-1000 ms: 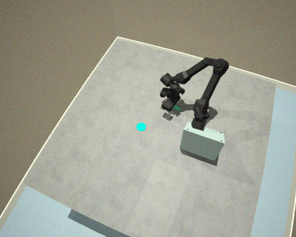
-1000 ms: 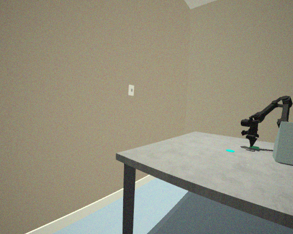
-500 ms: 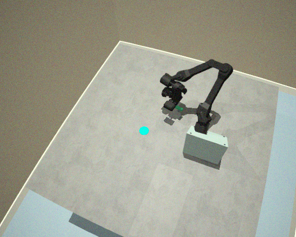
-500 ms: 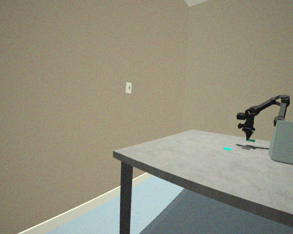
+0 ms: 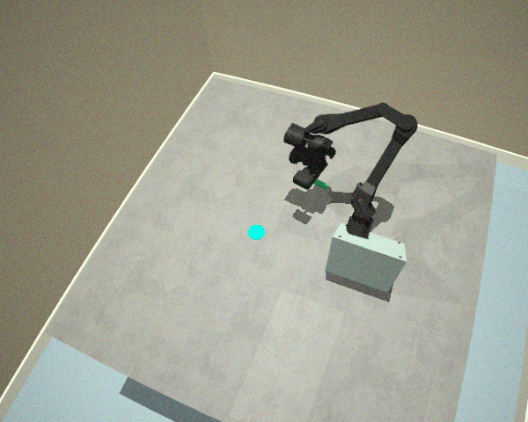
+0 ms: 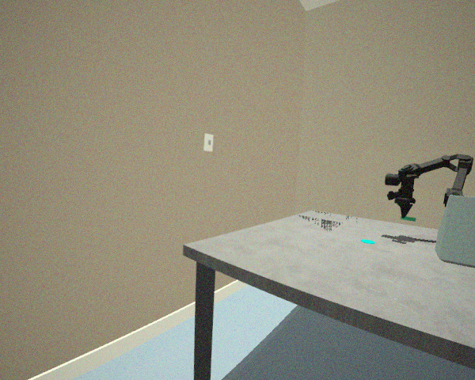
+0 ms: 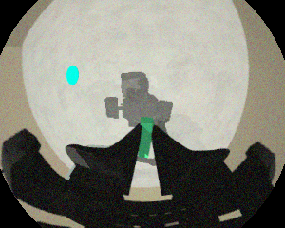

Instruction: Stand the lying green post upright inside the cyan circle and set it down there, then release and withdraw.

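Note:
The green post [image 5: 321, 184] [image 6: 408, 218] [image 7: 145, 138] is held near one end between the fingertips of my gripper [image 6: 403, 216] [image 7: 146, 127], which is shut on it. The post lies about level, clear above the table in the exterior view. In the top view the fingertips are hidden behind the gripper's body. The cyan circle [image 5: 256, 232] [image 6: 367, 241] [image 7: 72, 75] is flat on the table, off to the left of the gripper in the wrist view, with nothing standing in it.
The arm's pale box-shaped base [image 5: 364, 261] [image 6: 465, 233] stands on the grey table [image 5: 187, 272] [image 6: 311, 261]. The arm's shadow falls on the table below the gripper. The table's far edge runs behind the arm in the top view.

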Tool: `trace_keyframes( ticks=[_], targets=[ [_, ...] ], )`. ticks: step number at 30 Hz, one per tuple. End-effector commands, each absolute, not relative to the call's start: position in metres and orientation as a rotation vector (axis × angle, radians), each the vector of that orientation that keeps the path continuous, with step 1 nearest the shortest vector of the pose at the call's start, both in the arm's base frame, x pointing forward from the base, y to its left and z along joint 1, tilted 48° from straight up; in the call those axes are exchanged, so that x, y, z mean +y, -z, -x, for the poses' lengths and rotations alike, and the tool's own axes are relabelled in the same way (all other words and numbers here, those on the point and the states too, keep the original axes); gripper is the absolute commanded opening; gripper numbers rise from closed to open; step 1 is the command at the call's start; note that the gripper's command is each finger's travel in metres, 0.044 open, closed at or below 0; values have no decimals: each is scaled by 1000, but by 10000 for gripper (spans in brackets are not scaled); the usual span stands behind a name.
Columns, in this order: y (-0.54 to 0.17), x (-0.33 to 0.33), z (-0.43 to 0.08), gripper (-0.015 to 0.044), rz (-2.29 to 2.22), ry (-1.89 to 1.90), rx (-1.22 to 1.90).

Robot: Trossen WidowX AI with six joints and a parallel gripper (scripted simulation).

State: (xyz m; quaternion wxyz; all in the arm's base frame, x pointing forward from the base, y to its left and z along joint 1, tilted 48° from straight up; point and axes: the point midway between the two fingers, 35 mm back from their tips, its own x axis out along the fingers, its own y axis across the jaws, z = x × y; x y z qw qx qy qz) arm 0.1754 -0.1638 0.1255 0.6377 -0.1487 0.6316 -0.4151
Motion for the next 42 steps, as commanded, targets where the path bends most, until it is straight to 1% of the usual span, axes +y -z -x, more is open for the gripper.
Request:
trace_keyframes(
  ticks=[1, 9, 42],
  targets=[
    [-137, -156, -174, 23, 345, 959, 1432],
    [-142, -150, -177, 23, 362, 947, 1438],
    [-110, -116, -250, 23, 671, 594, 1631]
  ],
)
